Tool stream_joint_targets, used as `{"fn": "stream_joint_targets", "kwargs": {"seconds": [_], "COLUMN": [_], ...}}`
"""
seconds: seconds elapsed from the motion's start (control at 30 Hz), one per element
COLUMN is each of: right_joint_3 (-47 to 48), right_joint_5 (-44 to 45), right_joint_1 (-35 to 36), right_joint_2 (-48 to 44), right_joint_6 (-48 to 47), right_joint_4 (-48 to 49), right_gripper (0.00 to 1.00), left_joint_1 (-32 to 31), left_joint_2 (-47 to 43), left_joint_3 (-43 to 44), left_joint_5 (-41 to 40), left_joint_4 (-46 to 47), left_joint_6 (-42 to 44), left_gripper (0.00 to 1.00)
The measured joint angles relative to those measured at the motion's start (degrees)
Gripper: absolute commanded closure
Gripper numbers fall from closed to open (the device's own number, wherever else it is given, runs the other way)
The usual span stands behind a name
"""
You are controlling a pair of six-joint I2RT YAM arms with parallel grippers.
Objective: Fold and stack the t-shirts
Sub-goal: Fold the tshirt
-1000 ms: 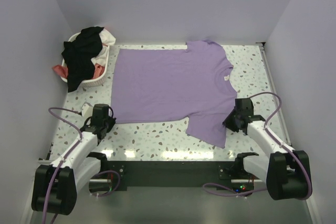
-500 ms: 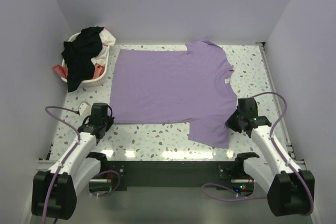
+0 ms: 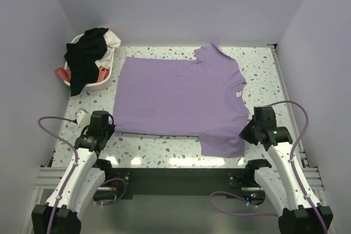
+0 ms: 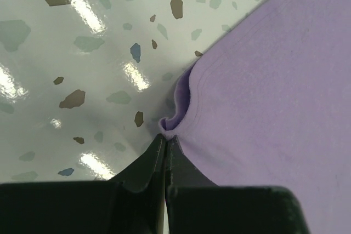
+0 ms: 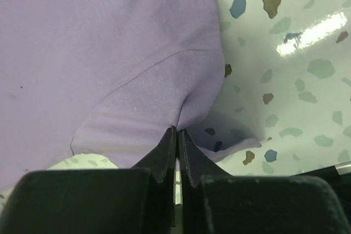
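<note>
**A:** Starting at the near edge, what do the two arms have hold of?

**B:** The left gripper [image 4: 164, 138] has its fingers pressed together on the near left corner of the purple t-shirt [image 3: 175, 94]. A small pucker of hem bunches up just past the tips. The right gripper [image 5: 176, 131] is closed the same way on the shirt's edge by the near sleeve, and the cloth there lifts a little, throwing a shadow on the table [image 3: 258, 64].

**A:** Is any gap visible between the fingers?

**B:** None on either side. Both wrist views show the tips meeting with only fabric between them.

**A:** And the shirt itself?

**B:** It lies spread flat over the middle of the speckled table, hem towards the left and collar towards the right (the neck label shows as a pale fleck). One sleeve points towards the arms, the other towards the back wall. The body looks smooth, and the near edge runs roughly straight between the two grippers.

**A:** Anything farther back?

**B:** At the far left corner sits a white basket [image 3: 107, 80], just beside the shirt's hem. It holds a heap of clothes: a black garment [image 3: 85, 58] draped over the rim, something coral [image 3: 102, 73] beneath it, and a bit of white on top.
</note>
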Motion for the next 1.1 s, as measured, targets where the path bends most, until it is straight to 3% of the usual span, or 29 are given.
{"fn": "stream_joint_targets", "kwargs": {"seconds": [0.17, 0.33, 0.67, 1.1], "right_joint_3": [1.01, 2.34, 9.92, 28.85], "right_joint_5": [0.09, -0.26, -4.42, -6.34], "right_joint_1": [0.0, 0.0, -0.02, -0.04], "right_joint_2": [-4.17, -2.8, 22.62, 44.17], "right_joint_6": [0.09, -1.4, -5.25, -7.56], "right_joint_4": [-3.69, -0.44, 15.41, 21.53], "right_gripper": [1.0, 1.0, 1.0, 1.0], "left_joint_1": [0.0, 0.0, 0.0, 0.02], "left_joint_2": [-3.1, 2.38, 28.24, 46.38], "left_joint_3": [0.02, 1.27, 14.8, 27.36], "left_joint_5": [-0.24, -0.2, 1.51, 2.8], "left_joint_4": [-1.66, 0.74, 11.06, 15.72], "left_joint_6": [0.15, 1.62, 3.93, 4.04], "left_gripper": [1.0, 1.0, 1.0, 1.0]}}
